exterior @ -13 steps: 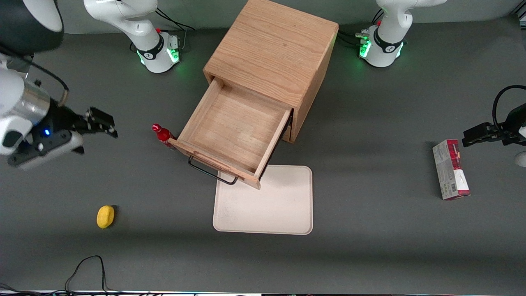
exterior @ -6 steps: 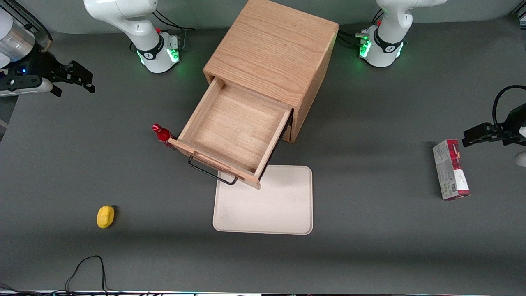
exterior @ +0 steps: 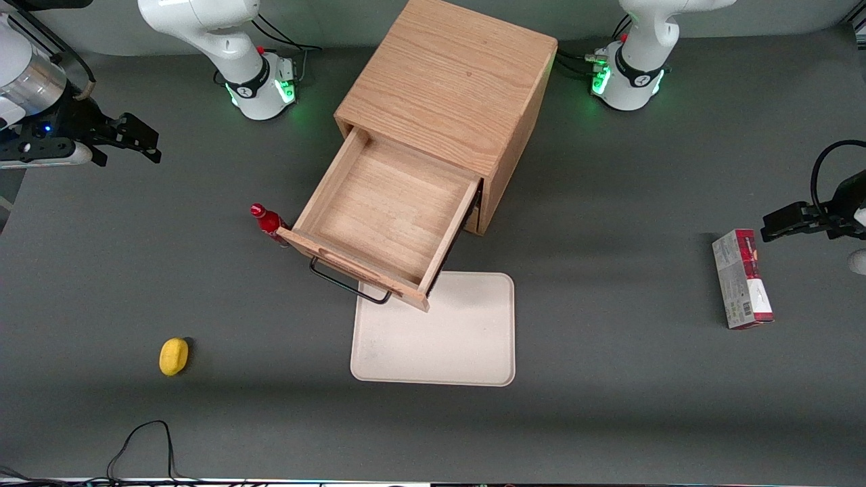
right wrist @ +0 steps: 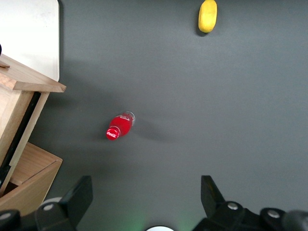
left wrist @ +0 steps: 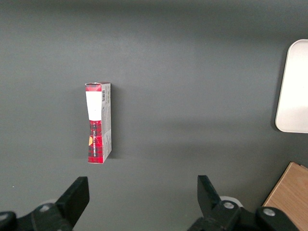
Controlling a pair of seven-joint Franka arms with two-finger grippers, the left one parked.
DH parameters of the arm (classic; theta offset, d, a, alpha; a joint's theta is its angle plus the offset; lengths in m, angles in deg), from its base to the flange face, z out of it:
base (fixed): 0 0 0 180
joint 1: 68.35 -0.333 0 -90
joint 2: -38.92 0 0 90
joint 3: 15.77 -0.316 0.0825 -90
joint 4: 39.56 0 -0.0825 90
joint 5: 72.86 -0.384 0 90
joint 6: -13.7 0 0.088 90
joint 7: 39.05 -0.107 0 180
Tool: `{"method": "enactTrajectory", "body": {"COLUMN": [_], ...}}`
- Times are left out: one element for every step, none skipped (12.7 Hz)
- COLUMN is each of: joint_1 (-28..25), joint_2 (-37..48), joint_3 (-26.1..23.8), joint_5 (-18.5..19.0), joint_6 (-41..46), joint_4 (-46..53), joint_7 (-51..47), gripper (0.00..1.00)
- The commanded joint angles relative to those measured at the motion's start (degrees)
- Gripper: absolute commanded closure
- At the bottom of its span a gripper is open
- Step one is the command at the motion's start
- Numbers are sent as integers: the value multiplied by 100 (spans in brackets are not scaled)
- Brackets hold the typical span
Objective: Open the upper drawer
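The upper drawer (exterior: 385, 216) stood pulled well out of the oak cabinet (exterior: 450, 88), its pale tray body exposed and holding nothing. Its black wire handle (exterior: 348, 284) overhung the edge of a cream tray (exterior: 440, 338) lying on the desk (exterior: 609, 406).

The hand (exterior: 139, 138) hung above bare desk toward the working arm's end, well apart from the drawer, at roughly 10 o'clock from the drawer front. Its fingers (right wrist: 77, 199) were spread apart and held nothing.

A red bottle (exterior: 267, 220) stood just beside the drawer front's corner. A yellow lemon (exterior: 173, 356) lay at 8 o'clock from the drawer, nearer the front camera.
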Motion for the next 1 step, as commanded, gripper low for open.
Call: {"method": "enactTrajectory", "body": {"joint_1": [1], "joint_2": [-122], "joint_3": [-37], "joint_5": [-78], "joint_6": [25], "joint_4": [212], "joint_7": [-282], "gripper": [0]}}
